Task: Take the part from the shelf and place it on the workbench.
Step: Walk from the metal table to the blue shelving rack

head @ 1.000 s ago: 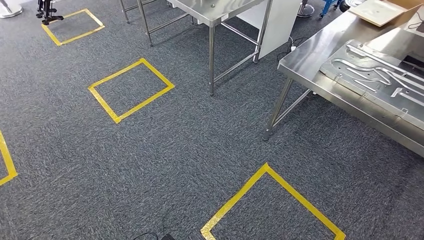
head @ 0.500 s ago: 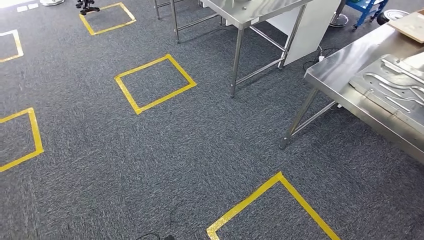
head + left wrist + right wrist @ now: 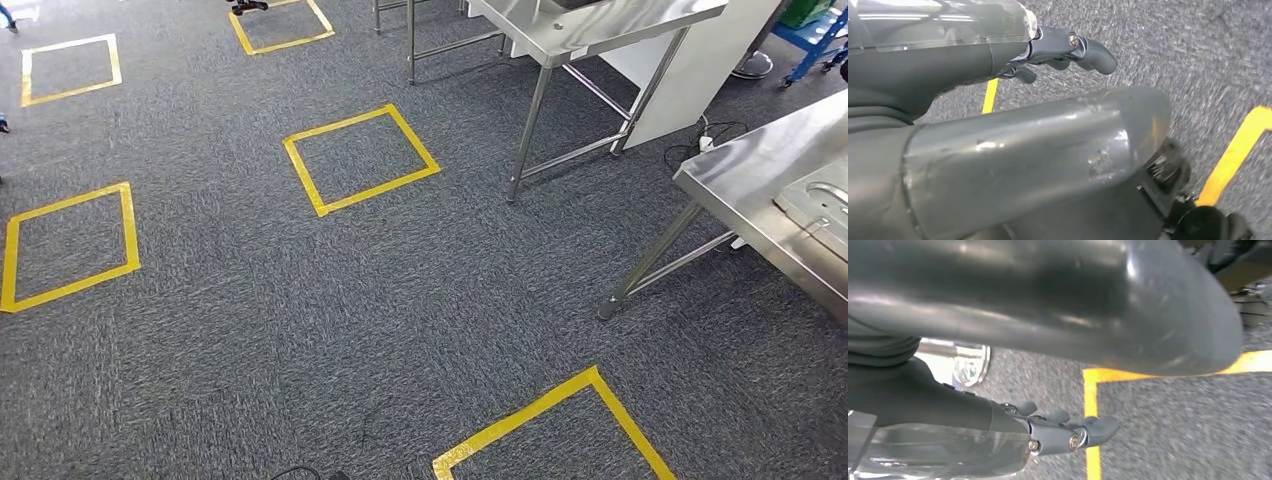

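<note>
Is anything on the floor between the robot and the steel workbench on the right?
Nothing visible stands there: only carpet and a flat yellow tape square lie before the workbench. The left hand and the right hand hang empty.

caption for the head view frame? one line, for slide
Head view: grey carpet with yellow tape squares; steel workbench at right, metal part on its edge; second steel table behind.

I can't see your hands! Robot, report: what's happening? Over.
Left hand and right hand hang empty over carpet. Metal part lies on the workbench. Taped squares on the floor, nothing blocking.
</note>
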Available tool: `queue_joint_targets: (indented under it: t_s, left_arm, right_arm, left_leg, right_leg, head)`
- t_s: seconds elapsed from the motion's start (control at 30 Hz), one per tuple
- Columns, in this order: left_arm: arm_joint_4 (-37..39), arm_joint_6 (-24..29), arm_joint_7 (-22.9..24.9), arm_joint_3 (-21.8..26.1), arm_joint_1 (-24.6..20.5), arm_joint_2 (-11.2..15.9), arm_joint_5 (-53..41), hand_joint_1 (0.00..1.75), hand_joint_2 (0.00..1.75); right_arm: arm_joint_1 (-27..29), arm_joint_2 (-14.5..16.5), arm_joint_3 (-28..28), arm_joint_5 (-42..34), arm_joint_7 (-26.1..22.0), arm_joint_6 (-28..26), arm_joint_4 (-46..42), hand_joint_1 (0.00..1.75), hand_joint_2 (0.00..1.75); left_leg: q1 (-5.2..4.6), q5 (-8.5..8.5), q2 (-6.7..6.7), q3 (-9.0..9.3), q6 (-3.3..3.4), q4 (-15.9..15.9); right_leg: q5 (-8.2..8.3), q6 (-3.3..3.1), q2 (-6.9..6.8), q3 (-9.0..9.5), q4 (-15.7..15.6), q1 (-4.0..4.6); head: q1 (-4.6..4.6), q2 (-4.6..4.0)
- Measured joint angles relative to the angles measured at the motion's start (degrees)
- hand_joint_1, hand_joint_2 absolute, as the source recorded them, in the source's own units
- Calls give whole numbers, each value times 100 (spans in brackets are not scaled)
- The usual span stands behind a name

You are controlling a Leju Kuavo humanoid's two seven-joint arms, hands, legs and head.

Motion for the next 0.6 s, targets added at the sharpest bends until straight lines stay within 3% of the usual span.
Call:
queue_joint_targets:
  t_s: [0.07,0.13,0.23,0.27,0.3,0.33,0.4,0.47,0.5,0.57,0.6]
  left_arm:
    - [0,-1,0,-7,1,2,-1,0,0]
    - [0,-1,0,-11,12,4,-2,0,0]
    - [0,-5,0,-19,8,5,-7,0,0]
    - [0,-10,0,-25,10,5,-11,0,0]
    - [0,-16,0,-32,15,5,-16,0,0]
    - [0,-21,0,-43,22,8,-23,0,0]
    - [0,-27,0,-67,23,11,-44,0,0]
    - [0,-27,0,-89,10,8,-62,0,0]
    - [0,-27,0,-95,8,6,-66,0,0]
    - [0,-27,2,-99,17,9,-68,0,0]
    - [0,-27,3,-100,24,10,-68,0,0]
  right_arm:
    - [-13,0,2,6,1,1,-1,0,0]
    - [-10,-3,4,9,2,4,1,0,0]
    - [15,-26,5,15,2,18,2,0,0]
    - [18,-38,5,19,2,24,2,0,0]
    - [17,-48,5,25,2,28,2,0,0]
    - [14,-54,5,30,2,28,2,0,0]
    - [9,-57,5,47,3,29,1,0,0]
    - [8,-57,5,66,4,31,0,0,0]
    - [3,-57,5,73,5,31,-1,0,0]
    - [-24,-57,7,79,7,31,-1,0,0]
    - [-37,-56,7,80,7,32,-1,0,0]
  left_leg:
    - [17,11,-76,-26,-70,-3]
    - [3,-103,36,-105,-131,162]
    - [42,-613,353,-567,-216,1130]
    - [68,-713,400,-708,-243,1420]
    - [91,-708,434,-761,-269,1533]
    - [114,-600,467,-705,-292,1428]
    - [147,-258,646,-339,-323,726]
    - [132,-73,793,-50,-280,166]
    - [114,-69,814,-17,-239,79]
    - [90,-52,711,-35,-148,72]
    - [90,-33,666,-35,-105,52]
  right_leg:
    - [33,-26,-104,18,-53,2]
    - [74,-76,-227,68,-143,-31]
    - [81,-129,-437,92,-186,-29]
    - [74,-131,-508,90,-182,-25]
    - [65,-126,-573,91,-175,-27]
    - [52,-112,-631,92,-162,-35]
    - [7,-53,-740,100,-107,-48]
    - [-53,30,-833,100,-43,-37]
    - [-69,68,-871,101,-27,-28]
    - [-75,131,-932,115,-31,-41]
    - [-111,164,-874,115,-3,-58]
  head:
    - [0,0]
    - [0,0]
    - [-1,0]
    - [-1,0]
    - [-1,0]
    - [-2,0]
    - [-2,0]
    - [0,0]
    - [1,0]
    - [0,0]
    - [1,0]
